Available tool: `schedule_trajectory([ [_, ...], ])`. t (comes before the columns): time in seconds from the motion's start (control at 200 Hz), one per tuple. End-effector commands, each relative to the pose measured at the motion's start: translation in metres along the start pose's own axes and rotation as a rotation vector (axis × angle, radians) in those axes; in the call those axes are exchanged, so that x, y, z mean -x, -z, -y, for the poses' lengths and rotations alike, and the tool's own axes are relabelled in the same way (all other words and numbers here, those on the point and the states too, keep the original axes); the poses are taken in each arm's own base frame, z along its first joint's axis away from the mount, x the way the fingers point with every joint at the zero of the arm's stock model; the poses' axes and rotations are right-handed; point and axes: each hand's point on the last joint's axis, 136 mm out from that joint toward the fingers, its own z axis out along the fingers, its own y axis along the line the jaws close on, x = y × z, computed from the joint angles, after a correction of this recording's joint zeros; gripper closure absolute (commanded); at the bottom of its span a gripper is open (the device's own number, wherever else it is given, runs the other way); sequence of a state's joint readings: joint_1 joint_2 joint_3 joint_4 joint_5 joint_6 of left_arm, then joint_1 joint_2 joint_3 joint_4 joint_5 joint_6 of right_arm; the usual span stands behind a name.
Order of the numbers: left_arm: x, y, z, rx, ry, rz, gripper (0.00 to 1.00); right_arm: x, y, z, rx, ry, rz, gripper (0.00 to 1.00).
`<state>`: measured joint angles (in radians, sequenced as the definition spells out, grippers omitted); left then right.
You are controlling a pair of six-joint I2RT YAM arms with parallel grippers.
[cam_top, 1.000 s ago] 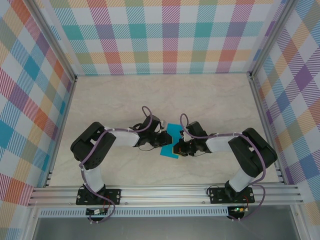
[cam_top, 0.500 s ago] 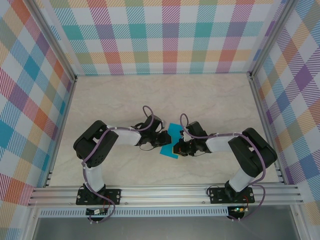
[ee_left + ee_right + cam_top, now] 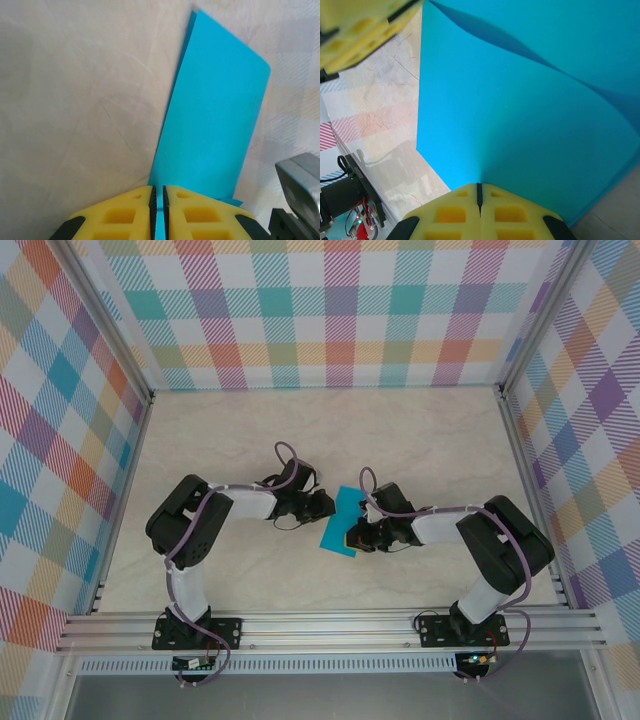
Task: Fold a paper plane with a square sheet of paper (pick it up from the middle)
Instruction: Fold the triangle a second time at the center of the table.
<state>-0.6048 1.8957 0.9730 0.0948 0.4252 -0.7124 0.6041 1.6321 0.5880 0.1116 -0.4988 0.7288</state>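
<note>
The square sheet of paper [image 3: 338, 527] is bright cyan and doubled over into a narrow rectangle between my two grippers at the table's middle. My left gripper [image 3: 326, 508] stands at its upper left edge. In the left wrist view the sheet [image 3: 215, 115] runs away from that gripper [image 3: 159, 192], whose jaws are nearly together with cyan paper in the slit. My right gripper [image 3: 349, 538] is shut on the sheet's lower right part. In the right wrist view the sheet [image 3: 520, 110] spreads out from that gripper [image 3: 479, 187]. A paper plane is out of view.
The pale marble tabletop [image 3: 250, 440] lies open around the arms. Plaid walls [image 3: 320, 310] close in the back and both sides. An aluminium rail [image 3: 330, 630] runs along the near edge. The left gripper's yellow finger [image 3: 355, 30] shows beyond the sheet's far corner.
My left gripper has slid up and to the left along the sheet's edge, uncovering more cyan. The right arm and the sheet's lower part have stayed put.
</note>
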Motion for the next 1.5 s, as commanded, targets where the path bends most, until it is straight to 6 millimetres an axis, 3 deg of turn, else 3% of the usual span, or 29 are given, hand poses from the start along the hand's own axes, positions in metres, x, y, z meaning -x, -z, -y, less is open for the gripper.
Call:
schedule_trajectory([
  [0.0,0.019,0.003,-0.022,0.081,0.012,0.046,0.83,-0.029,-0.005,0.038,-0.13,-0.07,-0.085,1.0],
  [0.18,0.017,0.019,0.015,-0.024,-0.032,0.035,0.82,-0.024,-0.002,0.033,-0.121,-0.061,-0.07,1.0],
  [0.3,-0.001,0.022,0.04,-0.094,-0.084,-0.014,0.81,-0.018,-0.001,0.026,-0.109,-0.056,-0.055,1.0],
  [0.425,-0.019,0.013,0.053,-0.128,-0.12,-0.071,0.83,-0.013,-0.001,0.021,-0.104,-0.05,-0.045,1.0],
  [0.63,-0.031,-0.015,0.016,-0.029,-0.078,-0.109,0.86,-0.009,0.001,0.017,-0.099,-0.056,-0.033,1.0],
  [0.82,-0.035,-0.022,-0.013,0.064,-0.038,-0.095,0.88,0.003,0.01,-0.01,-0.022,-0.058,0.009,0.99],
  [0.99,-0.04,-0.024,-0.016,0.058,-0.037,-0.106,0.88,0.021,0.019,-0.03,0.011,-0.056,0.073,0.98],
  [1.105,-0.041,-0.024,-0.014,0.045,-0.039,-0.109,0.88,0.031,0.014,-0.037,0.026,-0.063,0.076,0.96],
  [1.285,-0.04,-0.024,-0.011,0.036,-0.037,-0.109,0.88,0.035,-0.004,-0.027,-0.002,-0.101,0.032,0.93],
  [1.495,-0.042,-0.024,-0.014,0.045,-0.036,-0.109,0.88,0.016,-0.017,0.011,-0.104,-0.154,-0.021,0.93],
])
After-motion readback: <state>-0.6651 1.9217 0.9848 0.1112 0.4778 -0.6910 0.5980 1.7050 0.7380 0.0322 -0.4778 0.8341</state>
